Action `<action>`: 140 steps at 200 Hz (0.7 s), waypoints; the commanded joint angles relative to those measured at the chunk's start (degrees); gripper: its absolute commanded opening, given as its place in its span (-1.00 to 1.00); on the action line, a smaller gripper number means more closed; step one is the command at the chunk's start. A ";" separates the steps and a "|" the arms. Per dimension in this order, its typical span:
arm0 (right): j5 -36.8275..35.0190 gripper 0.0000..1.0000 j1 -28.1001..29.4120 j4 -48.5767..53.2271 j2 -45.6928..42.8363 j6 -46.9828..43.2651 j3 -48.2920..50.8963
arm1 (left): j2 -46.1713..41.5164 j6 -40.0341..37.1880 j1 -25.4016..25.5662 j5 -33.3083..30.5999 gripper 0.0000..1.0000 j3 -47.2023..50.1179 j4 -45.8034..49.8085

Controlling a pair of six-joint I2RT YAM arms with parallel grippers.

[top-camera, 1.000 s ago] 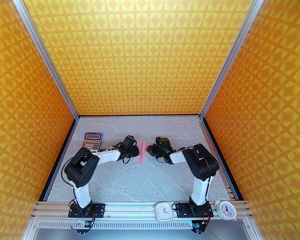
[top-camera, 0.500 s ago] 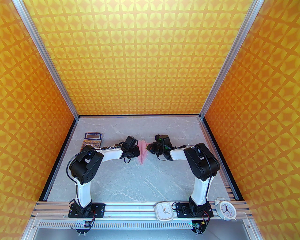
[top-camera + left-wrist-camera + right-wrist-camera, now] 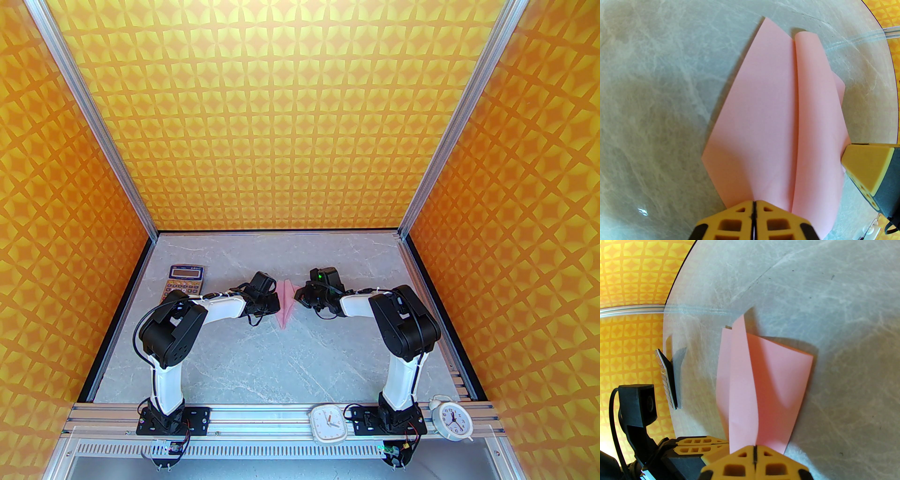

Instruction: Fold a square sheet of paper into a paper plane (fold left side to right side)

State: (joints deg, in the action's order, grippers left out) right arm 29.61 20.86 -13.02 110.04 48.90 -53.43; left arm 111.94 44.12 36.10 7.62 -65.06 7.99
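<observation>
The pale-pink paper plane (image 3: 285, 310) lies mid-table as a slim pointed dart between my two grippers. My left gripper (image 3: 277, 305) sits at its left edge. In the left wrist view this gripper (image 3: 753, 204) is shut, with the paper (image 3: 764, 117) running into its tips: the left flap lies flat and the right flap curls up. My right gripper (image 3: 296, 296) meets the paper from the right. It (image 3: 754, 449) is shut on the paper's near end, where a middle flap (image 3: 740, 380) stands upright. The left fingers (image 3: 700, 445) touch that paper's left edge.
An orange-keyed calculator (image 3: 183, 281) lies at the back left, close behind the left arm. A square white clock (image 3: 328, 424) and a round white alarm clock (image 3: 451, 419) stand on the front rail. The grey marble table (image 3: 281, 370) is walled in orange on three sides.
The left arm's elbow has swung up and to the right, and the right gripper has shifted slightly towards the back. The paper between them now looks narrower.
</observation>
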 commanded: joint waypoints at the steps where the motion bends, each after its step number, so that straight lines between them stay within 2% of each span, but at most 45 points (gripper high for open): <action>1: -0.11 -1.00 -0.53 2.01 1.78 -1.90 -2.10 | 2.24 -0.23 0.12 -1.37 -0.85 -0.48 4.29; 140: -0.91 -1.00 -0.64 5.37 4.07 -5.59 -4.62 | 2.58 -0.57 0.55 -1.38 -0.85 -0.97 4.53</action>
State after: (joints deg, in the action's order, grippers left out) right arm 29.39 20.49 -8.71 113.03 44.86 -56.75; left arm 112.20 44.10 36.21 7.46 -65.69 8.80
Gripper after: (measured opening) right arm 0.030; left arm 0.077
